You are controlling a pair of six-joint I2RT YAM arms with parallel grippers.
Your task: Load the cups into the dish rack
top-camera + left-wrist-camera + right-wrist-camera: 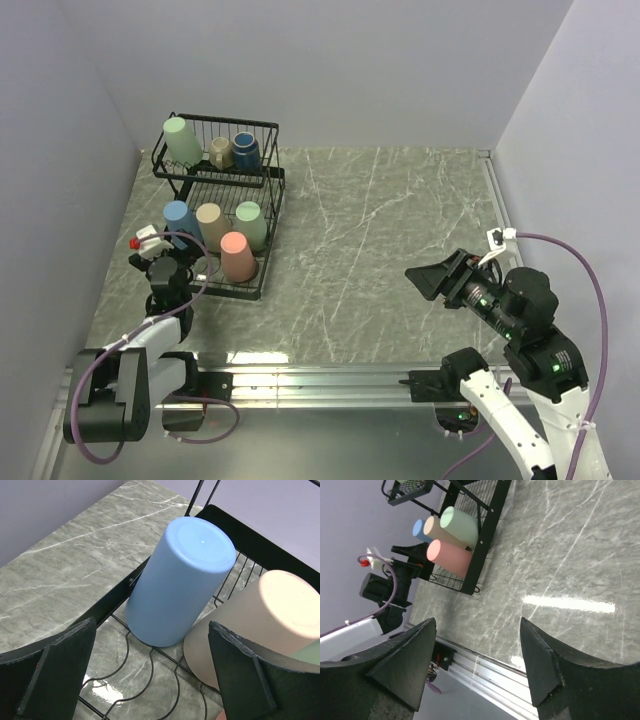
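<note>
Rack: a black metal wire dish rack with two tiers (273, 232) stands at the far left of the grey marbled tabletop (380, 250).
Upper basket: a pale green tapered plastic tumbler mouth-down and tilted (182, 140), a small beige mug (221, 152) and a small dark-blue cup (246, 150) sit side by side.
Lower tier: a light blue matte tumbler (177, 580), a beige tumbler (260, 625), a second pale green tumbler (250, 224) and a salmon tumbler (238, 256) rest mouth-down and tilted on the curved slots. The blue and beige ones touch.
Left gripper (170, 265): jaws spread wide and empty, hovering just beside the blue tumbler at the rack's near left corner.
Right gripper (477, 630): jaws spread wide and empty, well apart from the rack over bare tabletop.
Progress: all seven cups lie in the rack, so loading looks finished; none is visible on the table.
Handling: the cups appear light, stiff and unlikely to break. Their smooth tapered walls could slide out of a pinch toward the narrow end.
Grasp point: if a cup needs resetting, pinching across the body toward the wide mouth end, or over the rim wall, seems the safer choice.
</note>
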